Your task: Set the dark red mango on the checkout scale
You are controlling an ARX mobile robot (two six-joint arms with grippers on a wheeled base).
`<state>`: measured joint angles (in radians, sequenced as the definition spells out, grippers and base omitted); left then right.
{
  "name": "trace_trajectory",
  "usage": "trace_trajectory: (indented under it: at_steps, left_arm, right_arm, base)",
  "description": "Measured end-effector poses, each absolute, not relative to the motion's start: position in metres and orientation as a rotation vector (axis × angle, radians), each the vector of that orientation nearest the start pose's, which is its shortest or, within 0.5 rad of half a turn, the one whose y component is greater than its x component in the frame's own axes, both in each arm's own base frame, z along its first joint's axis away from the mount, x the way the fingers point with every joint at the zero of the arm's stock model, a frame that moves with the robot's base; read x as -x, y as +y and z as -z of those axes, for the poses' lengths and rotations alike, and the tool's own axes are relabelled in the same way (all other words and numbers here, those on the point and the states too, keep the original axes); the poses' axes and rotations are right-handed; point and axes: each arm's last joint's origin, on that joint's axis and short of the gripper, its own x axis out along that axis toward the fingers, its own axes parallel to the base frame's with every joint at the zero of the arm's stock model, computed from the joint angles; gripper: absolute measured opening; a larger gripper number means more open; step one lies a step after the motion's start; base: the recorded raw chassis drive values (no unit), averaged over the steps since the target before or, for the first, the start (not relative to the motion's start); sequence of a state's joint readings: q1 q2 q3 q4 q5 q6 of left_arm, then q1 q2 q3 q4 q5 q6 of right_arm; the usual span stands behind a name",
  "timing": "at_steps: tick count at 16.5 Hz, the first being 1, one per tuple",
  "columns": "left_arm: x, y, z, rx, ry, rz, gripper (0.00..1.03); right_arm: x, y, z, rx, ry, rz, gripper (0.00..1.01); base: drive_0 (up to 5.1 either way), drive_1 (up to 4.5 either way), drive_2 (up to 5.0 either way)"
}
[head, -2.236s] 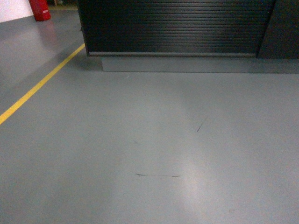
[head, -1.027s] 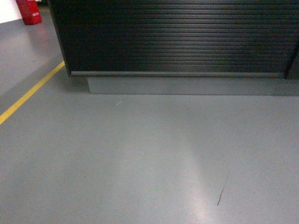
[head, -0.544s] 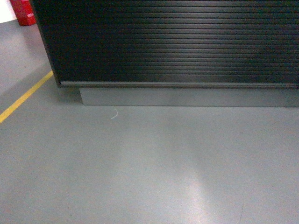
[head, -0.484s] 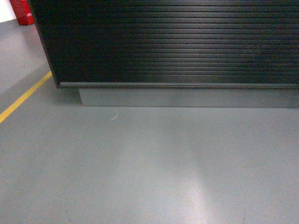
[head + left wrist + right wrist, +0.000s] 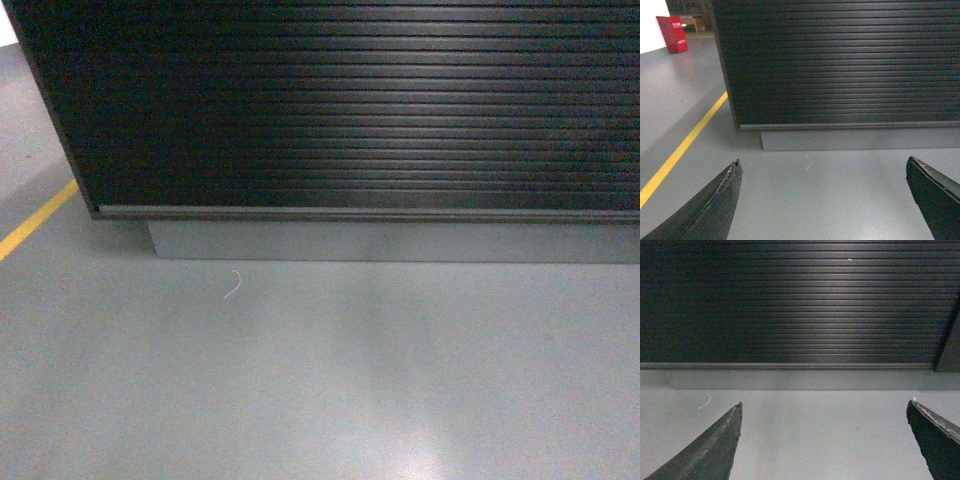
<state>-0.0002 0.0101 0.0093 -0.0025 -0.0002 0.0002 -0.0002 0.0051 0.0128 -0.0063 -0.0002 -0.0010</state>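
Closer now, the checkout (image 5: 360,110) fills the head view, its ribbed front looming over grey floor (image 5: 320,380). Both grippers, left (image 5: 822,200) and right (image 5: 822,440), hang low with jaws wide apart, empty. Mango and scale are out of sight, presumably higher up.

- Dim, greyish light throughout; all views look soft and grainy.
- A pale sheen glares on the floor (image 5: 420,450) at lower centre.
- The checkout (image 5: 350,100) front catches a faint central highlight, darkening toward its edges.
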Motion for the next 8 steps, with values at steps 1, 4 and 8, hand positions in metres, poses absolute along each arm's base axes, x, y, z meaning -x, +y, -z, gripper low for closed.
trace_trajectory:
  at_steps: [1,4,8]
  left_arm:
    - [-0.0978,0.0001,-0.1656,0.000,0.004,-0.003,0.98]
    - [-0.0978,0.0000,-0.1657,-0.001,0.002,0.000,0.98]
    - [-0.0978,0.0000,-0.1655,0.000,0.005,-0.002,0.98]
  right_arm:
    - [-0.0972,0.0000,-0.1675,0.001,-0.008,0.000,0.98]
    - [-0.0972,0.0000,-0.1675,0.001,-0.008,-0.001,0.98]
    - [-0.0972,0.0000,-0.1673,0.001,-0.006,0.000,0.98]
  base:
    - [0.0,4.28,-4.4]
    - [0.0,4.28,-4.4]
    - [0.0,4.28,-4.4]
